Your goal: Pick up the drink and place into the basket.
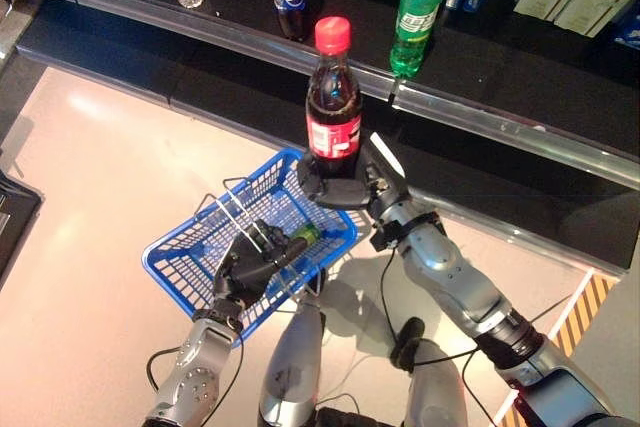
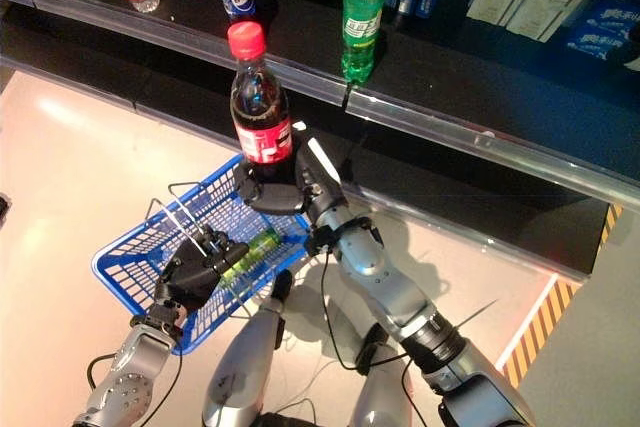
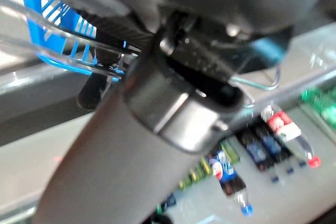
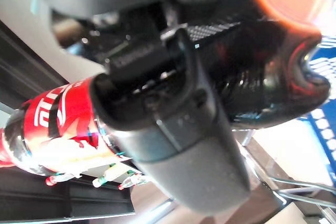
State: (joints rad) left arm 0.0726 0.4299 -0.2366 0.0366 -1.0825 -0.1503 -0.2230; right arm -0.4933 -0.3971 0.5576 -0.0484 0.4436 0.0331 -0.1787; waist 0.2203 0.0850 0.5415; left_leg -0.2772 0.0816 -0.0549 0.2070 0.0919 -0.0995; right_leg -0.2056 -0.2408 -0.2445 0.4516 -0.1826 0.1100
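right hand (image 1: 335,187) clasps cola (image 1: 333,107) upright over basket (image 1: 190,257); left hand (image 1: 250,262) grips handle (image 1: 235,209), steadying it for drop

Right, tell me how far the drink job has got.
Picked up: the right hand is wrapped round the base of the dark cola bottle with the red cap and label, holding it upright above the far corner of the blue wire basket. The left hand holds the basket's handle. Left: lower the bottle in and let go. A green bottle already lies inside.
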